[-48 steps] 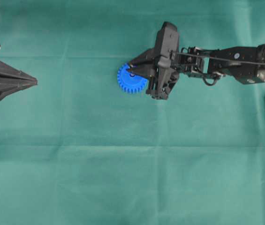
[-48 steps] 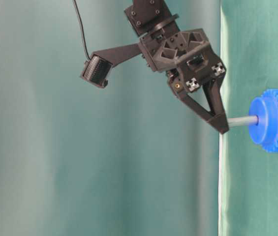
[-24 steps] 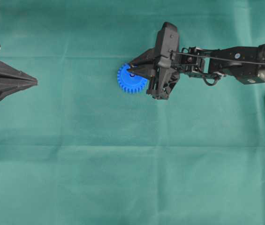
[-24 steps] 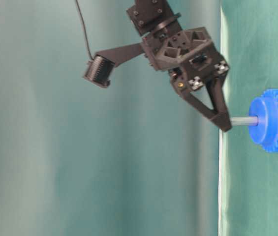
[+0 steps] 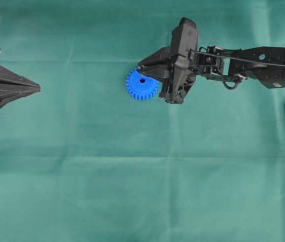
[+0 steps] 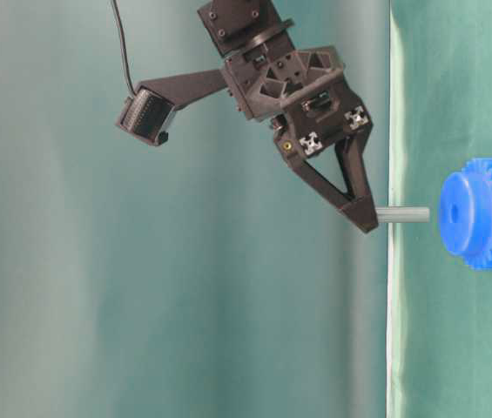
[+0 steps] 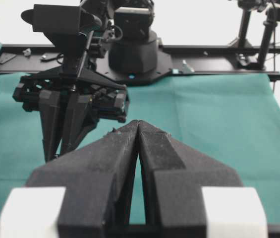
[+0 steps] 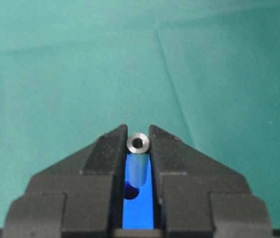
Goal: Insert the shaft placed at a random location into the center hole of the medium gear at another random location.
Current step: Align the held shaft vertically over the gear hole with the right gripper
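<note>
The counter [image 5: 132, 191] is draped in green cloth; the medium gear [image 5: 142, 84] lies toward its far edge, near the middle. It looks like light, rigid plastic that could slide if pushed. The right gripper [image 6: 369, 219] has its jaws pinching the shaft [image 6: 404, 214] by its upper end, clear of the center hole [image 5: 142, 80]. The shaft looks stiff, smooth, slippery. The left gripper [image 7: 139, 130] has jaws pressed together.
</note>
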Robot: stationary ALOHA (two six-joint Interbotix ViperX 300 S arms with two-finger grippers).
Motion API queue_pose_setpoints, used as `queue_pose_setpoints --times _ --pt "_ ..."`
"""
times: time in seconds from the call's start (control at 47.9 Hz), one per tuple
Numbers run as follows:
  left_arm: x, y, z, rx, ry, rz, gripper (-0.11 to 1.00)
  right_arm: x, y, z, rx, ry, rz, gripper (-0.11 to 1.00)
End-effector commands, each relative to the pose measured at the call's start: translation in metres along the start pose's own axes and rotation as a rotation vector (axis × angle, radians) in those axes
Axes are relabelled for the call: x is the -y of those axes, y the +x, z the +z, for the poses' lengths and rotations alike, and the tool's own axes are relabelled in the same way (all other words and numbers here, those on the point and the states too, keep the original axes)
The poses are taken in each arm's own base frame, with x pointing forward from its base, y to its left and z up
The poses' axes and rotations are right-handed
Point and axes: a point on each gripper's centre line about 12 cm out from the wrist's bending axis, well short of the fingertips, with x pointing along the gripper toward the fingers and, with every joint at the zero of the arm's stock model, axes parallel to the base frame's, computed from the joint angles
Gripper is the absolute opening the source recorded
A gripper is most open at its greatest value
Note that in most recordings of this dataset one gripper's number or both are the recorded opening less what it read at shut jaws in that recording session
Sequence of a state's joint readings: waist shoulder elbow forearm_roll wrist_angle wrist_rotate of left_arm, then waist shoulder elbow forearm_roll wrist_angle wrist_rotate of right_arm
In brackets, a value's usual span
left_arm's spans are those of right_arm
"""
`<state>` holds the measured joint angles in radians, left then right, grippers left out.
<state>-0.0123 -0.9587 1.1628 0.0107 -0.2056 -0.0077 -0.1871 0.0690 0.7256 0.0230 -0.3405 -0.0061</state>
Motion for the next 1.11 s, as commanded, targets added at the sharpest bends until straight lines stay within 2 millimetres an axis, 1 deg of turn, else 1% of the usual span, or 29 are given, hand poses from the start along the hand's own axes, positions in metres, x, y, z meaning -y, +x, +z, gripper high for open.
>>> queue_pose_setpoints --times 0.0,0.125,0.752,1.086 --pt "0.000 0.002 0.007 0.015 0.002 0.001 0.00 -0.002 -0.001 0.009 0.029 -0.008 0.003 0.13" --pt "0.000 0.002 0.007 0.015 0.002 0.001 0.00 -0.004 0.001 0.008 0.024 -0.011 0.009 0.13" --pt "-0.001 0.002 0.007 0.015 0.002 0.003 0.00 -0.004 0.011 -0.005 0.005 -0.010 0.007 0.13" --pt "0.000 0.002 0.007 0.015 0.002 0.001 0.00 -0.004 0.011 -0.001 0.023 -0.007 0.006 0.13"
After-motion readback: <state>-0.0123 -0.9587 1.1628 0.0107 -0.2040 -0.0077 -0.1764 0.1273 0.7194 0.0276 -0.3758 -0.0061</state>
